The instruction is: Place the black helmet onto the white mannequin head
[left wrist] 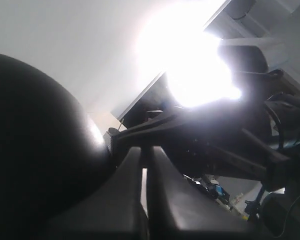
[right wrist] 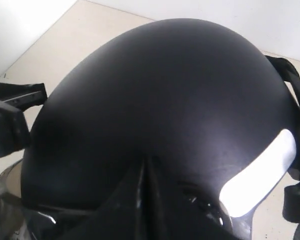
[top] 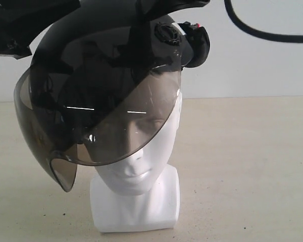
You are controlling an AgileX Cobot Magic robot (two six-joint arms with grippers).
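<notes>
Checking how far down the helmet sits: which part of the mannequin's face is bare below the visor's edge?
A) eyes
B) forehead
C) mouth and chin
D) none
C: the visor of the black helmet ends near the nose of the white mannequin head, leaving mouth and chin bare.

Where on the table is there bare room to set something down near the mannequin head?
The widest bare stretch of table lies to the right of the white mannequin head, from its base to the picture's edge. A smaller patch sits left of the base, under the overhanging black helmet. It is crowded above the head.
</notes>
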